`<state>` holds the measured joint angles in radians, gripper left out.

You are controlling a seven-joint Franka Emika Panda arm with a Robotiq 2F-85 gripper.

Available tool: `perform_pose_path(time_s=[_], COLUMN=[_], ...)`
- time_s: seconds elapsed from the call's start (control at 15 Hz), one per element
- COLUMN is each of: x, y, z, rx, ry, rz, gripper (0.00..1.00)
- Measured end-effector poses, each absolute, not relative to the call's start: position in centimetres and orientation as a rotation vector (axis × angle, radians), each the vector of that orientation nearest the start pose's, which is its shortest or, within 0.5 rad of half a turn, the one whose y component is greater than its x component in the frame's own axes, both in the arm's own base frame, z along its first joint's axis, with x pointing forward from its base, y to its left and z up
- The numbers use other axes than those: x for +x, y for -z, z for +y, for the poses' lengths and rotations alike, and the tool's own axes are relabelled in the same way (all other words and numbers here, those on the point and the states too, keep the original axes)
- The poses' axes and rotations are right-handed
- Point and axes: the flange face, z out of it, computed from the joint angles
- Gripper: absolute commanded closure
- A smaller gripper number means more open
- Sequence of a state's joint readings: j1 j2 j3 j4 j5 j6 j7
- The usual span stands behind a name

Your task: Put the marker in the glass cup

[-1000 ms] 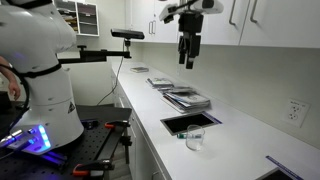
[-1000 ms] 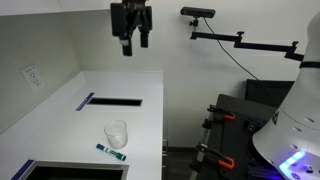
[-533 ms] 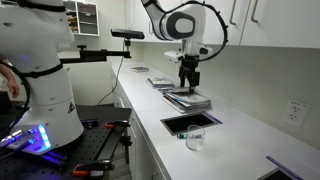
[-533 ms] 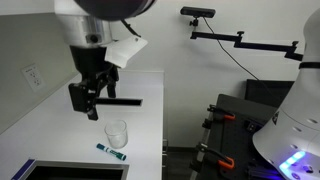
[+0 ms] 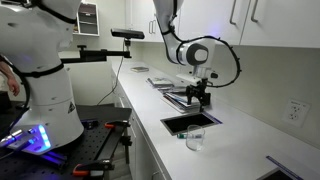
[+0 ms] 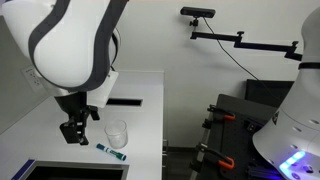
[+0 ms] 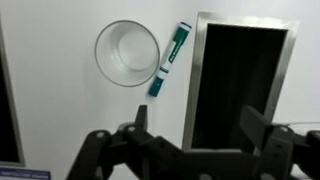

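- Gripper (image 6: 72,133) pointed straight down and hung above the white counter (image 6: 140,120), touching nothing.
- In an exterior view the arm (image 5: 197,55) dropped from above, bent at the wrist, and ended with the gripper (image 5: 199,98) over the far side of the black tray (image 5: 190,122).
- Its fingers (image 7: 141,122) were spread wide in the wrist view, with nothing between them. The gripper (image 7: 197,116) hovered over the tray's left edge (image 7: 197,70).
- The marker (image 7: 170,60) lay flat on the counter between the cup (image 7: 127,53) and the tray, slanted, with its lower end just beside the cup's rim. Whether the two touched could not be told.
- The marker was outside the cup, and the cup stood upright with nothing in it.
- In an exterior view the marker (image 6: 110,151) lay just nearer than the cup (image 6: 117,133), and the gripper hung to the cup's left.
- The tray (image 6: 70,170) sat at the near left corner of that view.
- In an exterior view the cup (image 5: 194,140) stood just nearer than the tray.
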<state>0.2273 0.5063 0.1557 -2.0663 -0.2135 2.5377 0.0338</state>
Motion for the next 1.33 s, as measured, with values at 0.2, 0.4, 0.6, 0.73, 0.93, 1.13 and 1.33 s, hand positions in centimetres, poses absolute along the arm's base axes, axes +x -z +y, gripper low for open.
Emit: perform_pose_path(time_s=[0.2, 0.4, 0.6, 0.73, 0.93, 1.13, 1.33], x=[54.4, 54.4, 54.5, 55.2, 56.7, 58.1, 59.0], y=[-18.2, -18.1, -17.2, -16.1, -14.2, -11.7, -9.0], z=[22.2, 22.1, 21.9, 21.5, 20.7, 20.8, 21.5], rx=[-3.085, -3.086, -3.085, -3.077, -3.078, -3.064, -3.055], ry=[-0.022, -0.024, -0.028, -0.02, -0.03, -0.046, -0.083], rz=[-0.827, -0.827, -0.822, -0.852, -0.869, -0.89, -0.878], gripper=[0.0, 0.0, 0.0, 0.0, 0.0, 0.0, 0.0])
